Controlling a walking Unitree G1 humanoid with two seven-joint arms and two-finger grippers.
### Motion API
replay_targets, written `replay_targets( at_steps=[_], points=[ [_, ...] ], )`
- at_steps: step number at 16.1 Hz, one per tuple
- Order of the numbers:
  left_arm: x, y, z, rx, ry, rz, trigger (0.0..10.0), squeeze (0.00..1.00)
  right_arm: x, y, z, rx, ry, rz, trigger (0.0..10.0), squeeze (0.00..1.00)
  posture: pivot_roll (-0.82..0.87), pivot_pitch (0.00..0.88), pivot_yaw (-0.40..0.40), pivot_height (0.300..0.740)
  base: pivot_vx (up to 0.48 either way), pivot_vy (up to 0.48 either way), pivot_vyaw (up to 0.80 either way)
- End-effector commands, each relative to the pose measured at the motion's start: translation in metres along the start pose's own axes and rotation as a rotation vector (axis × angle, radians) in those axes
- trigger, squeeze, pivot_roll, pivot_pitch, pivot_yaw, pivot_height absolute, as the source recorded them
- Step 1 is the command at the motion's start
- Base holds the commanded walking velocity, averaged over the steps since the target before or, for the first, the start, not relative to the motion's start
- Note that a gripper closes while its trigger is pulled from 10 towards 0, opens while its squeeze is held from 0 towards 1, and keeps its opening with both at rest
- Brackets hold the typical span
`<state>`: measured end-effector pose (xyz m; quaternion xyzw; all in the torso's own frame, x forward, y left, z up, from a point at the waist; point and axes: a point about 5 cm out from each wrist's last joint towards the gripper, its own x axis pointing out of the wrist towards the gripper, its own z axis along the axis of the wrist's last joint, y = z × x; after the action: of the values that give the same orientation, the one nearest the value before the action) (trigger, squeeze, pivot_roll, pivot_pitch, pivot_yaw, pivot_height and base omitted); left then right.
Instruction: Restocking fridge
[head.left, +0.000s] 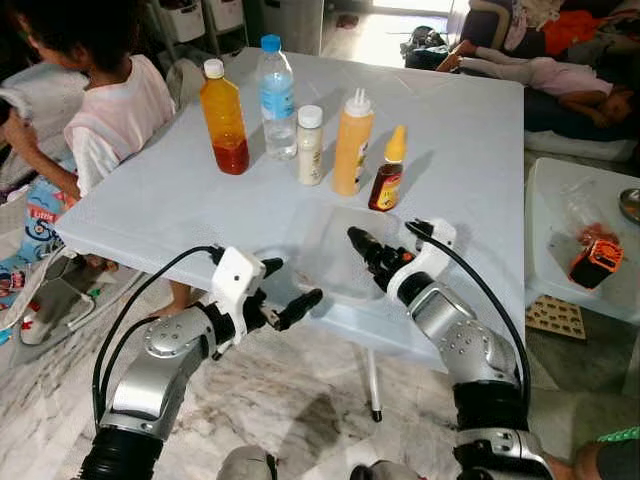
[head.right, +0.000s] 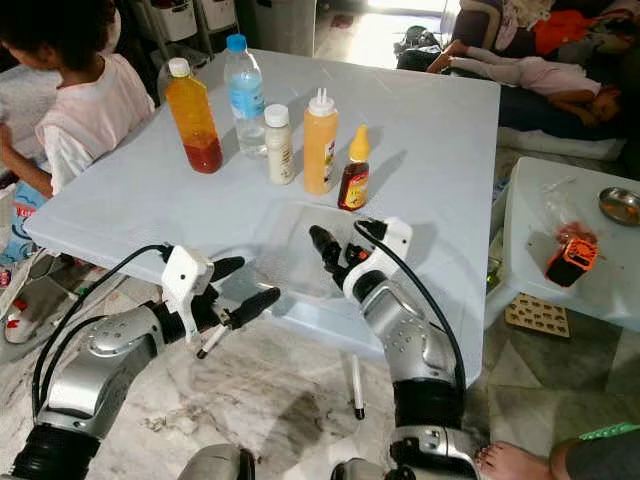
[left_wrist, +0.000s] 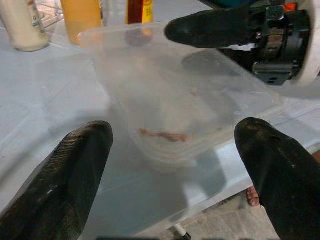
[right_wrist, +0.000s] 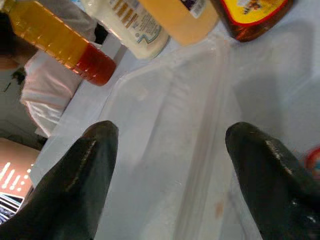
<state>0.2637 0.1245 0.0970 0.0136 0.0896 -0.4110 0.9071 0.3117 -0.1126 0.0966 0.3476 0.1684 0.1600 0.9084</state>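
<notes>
Both grippers reach toward a clear plastic container (head.left: 345, 255) that sits near the front edge of a pale blue table (head.left: 470, 150). Left gripper (head.left: 283, 290) hovers just off the table's near edge, to the left of the container, its two black fingers spread wide with nothing between them. Right gripper (head.left: 365, 248) is over the container's right side, fingers also parted wide and holding nothing.

Farther back on the table stand five items in a loose row: an orange juice bottle (head.left: 223, 118) at left, then a water bottle (head.left: 277, 98), a small white bottle (head.left: 310, 145), a yellow squeeze bottle (head.left: 353, 143), and a small dark sauce bottle (head.left: 388, 170) just beyond the container. A person in a pink shirt (head.left: 115, 115) sits at the table's far left.
</notes>
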Motion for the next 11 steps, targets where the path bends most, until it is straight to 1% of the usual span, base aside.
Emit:
replay_targets(
  at_steps=[1,6,10,11],
  points=[
    [-0.0006,-0.0018,0.0026,0.015,0.002,-0.011,10.0,0.00,0.0053,0.0062,0.0011,-0.010,-0.001,0.026,0.0,0.00,0.09,0.027,0.028,0.740,0.000,0.000,0.00],
    [0.0006,-0.0065,0.0023,0.015,0.002,-0.030,10.0,0.00,0.0072,0.0052,-0.0025,0.002,0.019,0.042,0.0,0.00,0.09,0.028,0.028,0.740,0.000,0.000,0.00],
    [0.0018,-0.0074,0.0023,0.016,0.002,-0.033,10.0,0.00,0.0070,0.0049,-0.0054,0.016,0.029,0.045,0.0,0.00,0.09,0.028,0.025,0.740,0.000,0.000,0.00],
    [0.0025,-0.0081,0.0022,0.015,0.001,-0.033,10.0,0.00,0.0071,0.0042,-0.0072,0.031,0.032,0.044,0.0,0.00,0.09,0.027,0.025,0.740,0.000,0.000,0.00]
  ],
)
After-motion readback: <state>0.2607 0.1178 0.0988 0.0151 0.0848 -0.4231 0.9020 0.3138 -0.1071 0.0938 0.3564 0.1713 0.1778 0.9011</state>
